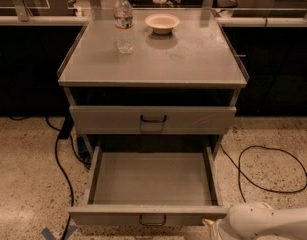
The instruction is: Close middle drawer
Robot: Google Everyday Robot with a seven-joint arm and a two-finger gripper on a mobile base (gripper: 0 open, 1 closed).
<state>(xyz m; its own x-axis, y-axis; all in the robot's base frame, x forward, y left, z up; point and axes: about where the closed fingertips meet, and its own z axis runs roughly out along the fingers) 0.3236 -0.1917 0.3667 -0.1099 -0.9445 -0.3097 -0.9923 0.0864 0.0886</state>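
Observation:
The middle drawer [152, 180] is pulled far out of the grey cabinet. It is a wide shallow grey tray and it looks empty. Its low flat front [108, 216] carries a small dark loop handle [153, 220] at centre, near the bottom edge of the view. The taller upper drawer [193, 120] above it is shut. The lowest drawer is out of view. My gripper [211, 225] is at the end of the white arm [268, 223] in the bottom right corner, right beside the right end of the open drawer's front.
A water bottle [123, 15] and a small bowl [162, 22] stand at the back of the cabinet top [193, 59]. Black cables lie on the speckled floor at the left [63, 174] and at the right [273, 179]. Dark counters stand behind the cabinet.

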